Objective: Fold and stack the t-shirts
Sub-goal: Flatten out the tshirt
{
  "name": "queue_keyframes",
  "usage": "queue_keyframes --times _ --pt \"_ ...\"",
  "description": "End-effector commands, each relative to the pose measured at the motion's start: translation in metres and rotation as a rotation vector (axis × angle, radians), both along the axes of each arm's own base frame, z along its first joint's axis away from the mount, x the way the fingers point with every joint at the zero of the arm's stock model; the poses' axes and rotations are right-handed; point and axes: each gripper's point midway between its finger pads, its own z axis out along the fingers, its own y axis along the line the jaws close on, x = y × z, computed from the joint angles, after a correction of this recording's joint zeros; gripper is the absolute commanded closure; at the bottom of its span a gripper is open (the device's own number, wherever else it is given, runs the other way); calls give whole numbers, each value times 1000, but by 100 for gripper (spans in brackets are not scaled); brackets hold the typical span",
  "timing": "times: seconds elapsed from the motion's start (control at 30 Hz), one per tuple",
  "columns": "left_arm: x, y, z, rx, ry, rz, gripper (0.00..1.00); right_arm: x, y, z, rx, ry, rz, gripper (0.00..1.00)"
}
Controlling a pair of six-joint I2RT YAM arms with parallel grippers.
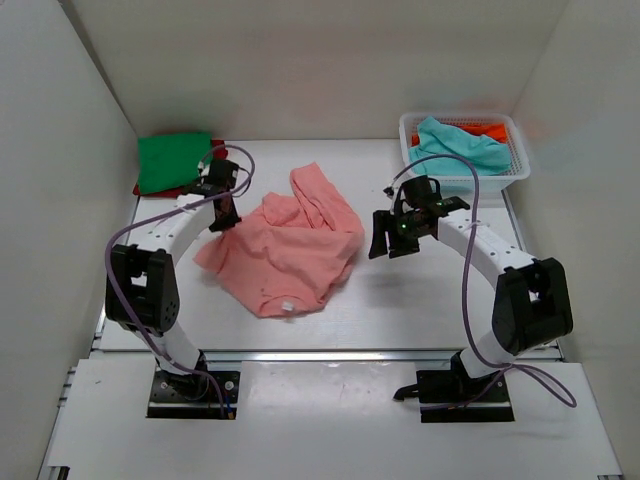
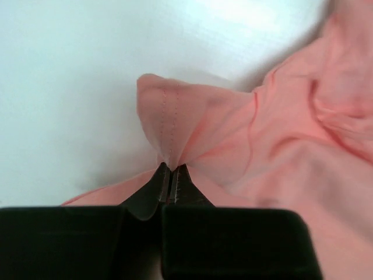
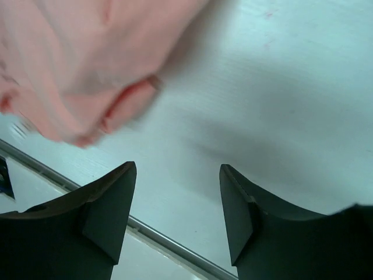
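The salmon-pink t-shirt (image 1: 290, 245) lies crumpled in the middle of the table. My left gripper (image 1: 222, 222) is shut on its left edge; the left wrist view shows the jaws pinching a stitched hem of the pink cloth (image 2: 175, 125). My right gripper (image 1: 385, 245) is open and empty, held above the table just right of the shirt; the pink cloth (image 3: 87, 64) shows at the upper left of the right wrist view. A folded green t-shirt (image 1: 175, 160) lies on a red one (image 1: 138, 188) at the back left. Teal (image 1: 460, 148) and orange (image 1: 488, 128) t-shirts lie in the basket.
The white lattice basket (image 1: 520, 165) stands at the back right. White walls close the table on the left, back and right. A metal rail (image 1: 330, 353) runs along the table's front edge.
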Motion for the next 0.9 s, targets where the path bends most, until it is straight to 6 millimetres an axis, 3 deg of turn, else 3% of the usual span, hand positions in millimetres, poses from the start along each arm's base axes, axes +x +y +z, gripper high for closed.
queue_keyframes --times 0.0,0.1,0.13,0.17,0.2,0.23,0.27,0.33,0.37,0.4,0.43,0.47,0.5,0.53,0.6,0.63,0.67,0.73,0.77,0.87 --pt "38 10 52 37 -136 16 100 -4 3 -2 -13 -19 8 43" --pt "65 4 85 28 -189 -17 100 5 0 -8 -43 -54 12 42" --pt "69 3 82 38 -177 -30 100 8 -1 -9 -52 -74 14 43" --pt "75 7 90 45 -191 -23 85 13 1 -9 -54 -89 23 43" --pt "78 6 91 36 -181 -29 54 15 3 -12 -64 -92 49 42" --pt "76 10 88 21 -159 -17 32 23 5 -9 -66 -104 49 43" --pt "76 5 96 9 -169 -25 26 24 6 -17 -81 -86 59 43" --pt "68 -3 105 12 -185 -38 11 35 15 -14 -84 -103 86 44" --pt "55 -9 109 16 -186 -61 11 39 17 -20 -88 -97 96 44" --pt "44 -16 97 23 -161 -75 11 49 20 -21 -88 -101 100 44" --pt "33 -18 105 8 -182 -72 13 61 24 -11 -77 -126 97 44" --pt "12 -29 99 -25 -167 -91 24 63 25 -22 -91 -91 101 44" --pt "-7 -40 80 -56 -122 -118 30 75 26 -22 -86 -91 93 44" --pt "-21 -50 85 -120 -142 -125 38 93 31 -9 -74 -133 85 44" --pt "-67 -72 62 -203 -95 -138 42 109 35 -21 -66 -93 70 43" --pt "-89 -79 40 -213 -42 -153 42 120 38 -21 -64 -92 64 43" --pt "-99 -84 38 -249 -59 -145 39 130 41 -17 -56 -108 56 42" --pt "-130 -86 6 -286 -4 -123 30 144 47 -28 -51 -93 47 41" --pt "-132 -90 7 -329 -30 -101 28 153 49 -23 -45 -111 41 40" --pt "-140 -83 -16 -354 -22 -41 20 167 55 -32 -31 -103 22 37"
